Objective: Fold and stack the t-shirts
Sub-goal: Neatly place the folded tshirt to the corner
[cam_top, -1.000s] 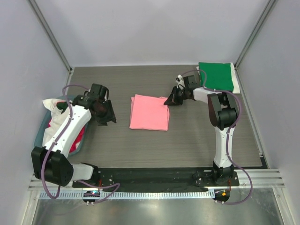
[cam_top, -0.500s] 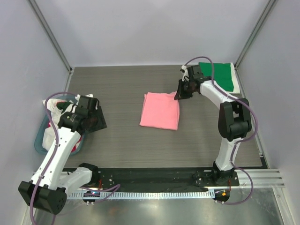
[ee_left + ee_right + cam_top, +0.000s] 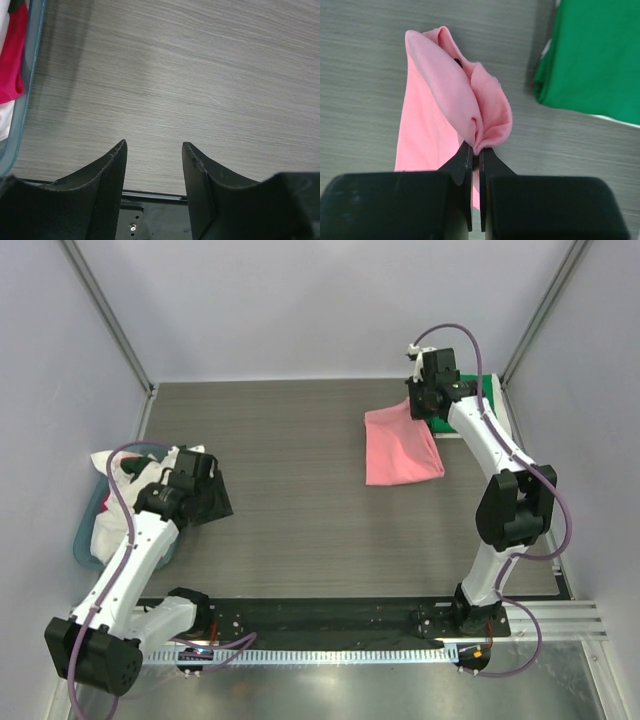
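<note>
My right gripper (image 3: pixel 420 405) is shut on the corner of the folded salmon-pink t-shirt (image 3: pixel 397 447), lifting its far edge while the rest trails on the table. In the right wrist view the pink cloth (image 3: pixel 450 105) bunches between my shut fingers (image 3: pixel 476 152), with its dark label just showing. The folded green t-shirt (image 3: pixel 470 405) lies at the far right, partly hidden by the right arm, and shows in the right wrist view (image 3: pixel 592 55). White and red t-shirts (image 3: pixel 120 505) fill the tub on the left. My left gripper (image 3: pixel 212 502) is open and empty beside it; its fingers (image 3: pixel 112 170) hang over bare table.
The teal tub (image 3: pixel 88 530) sits at the left edge, its wall visible in the left wrist view (image 3: pixel 27 85). A white layer (image 3: pixel 504 420) shows beneath the green shirt. Grey walls and metal posts enclose the table; the black base rail (image 3: pixel 330 615) runs along the near edge.
My right gripper has dragged the pink t-shirt from the table's middle toward the far right, up to the green shirt. My left arm has pulled back toward the tub.
</note>
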You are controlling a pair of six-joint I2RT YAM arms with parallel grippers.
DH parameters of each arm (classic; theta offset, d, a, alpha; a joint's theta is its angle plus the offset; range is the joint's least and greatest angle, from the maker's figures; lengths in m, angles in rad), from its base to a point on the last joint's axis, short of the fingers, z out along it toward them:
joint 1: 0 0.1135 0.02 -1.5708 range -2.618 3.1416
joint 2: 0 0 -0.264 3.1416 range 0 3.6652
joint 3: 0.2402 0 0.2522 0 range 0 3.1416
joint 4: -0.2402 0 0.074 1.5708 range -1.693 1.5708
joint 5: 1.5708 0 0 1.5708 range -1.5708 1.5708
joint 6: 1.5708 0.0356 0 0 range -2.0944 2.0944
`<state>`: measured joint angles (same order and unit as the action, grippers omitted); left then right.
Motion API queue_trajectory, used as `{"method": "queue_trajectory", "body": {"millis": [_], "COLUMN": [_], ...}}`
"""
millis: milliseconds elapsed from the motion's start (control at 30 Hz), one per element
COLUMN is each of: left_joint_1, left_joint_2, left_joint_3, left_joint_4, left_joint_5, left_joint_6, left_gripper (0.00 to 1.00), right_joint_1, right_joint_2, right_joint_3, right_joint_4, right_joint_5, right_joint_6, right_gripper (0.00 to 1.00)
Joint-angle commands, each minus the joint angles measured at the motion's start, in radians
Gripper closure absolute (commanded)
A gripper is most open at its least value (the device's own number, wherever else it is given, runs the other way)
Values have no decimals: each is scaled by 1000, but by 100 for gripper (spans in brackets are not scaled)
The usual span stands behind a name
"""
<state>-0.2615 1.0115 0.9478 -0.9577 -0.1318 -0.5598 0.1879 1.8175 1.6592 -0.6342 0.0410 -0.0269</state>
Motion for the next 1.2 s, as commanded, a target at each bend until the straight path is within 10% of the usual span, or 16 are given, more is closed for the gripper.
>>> {"method": "queue_trajectory", "body": {"millis": [0, 1167], "left_joint_1": [1, 1], "left_joint_2": [-30, -37], "left_joint_3": [-6, -9], "left_joint_4": [65, 57], "left_joint_5": [-31, -86], "left_joint_6": [5, -17], "left_gripper": [50, 50], "right_joint_1": [-28, -153], "right_joint_2": [-57, -8], "right_joint_3": [100, 461], "right_joint_4": [8, -79], "right_joint_5": [86, -18], "right_joint_6": [-102, -249], "right_gripper": [99, 99]}}
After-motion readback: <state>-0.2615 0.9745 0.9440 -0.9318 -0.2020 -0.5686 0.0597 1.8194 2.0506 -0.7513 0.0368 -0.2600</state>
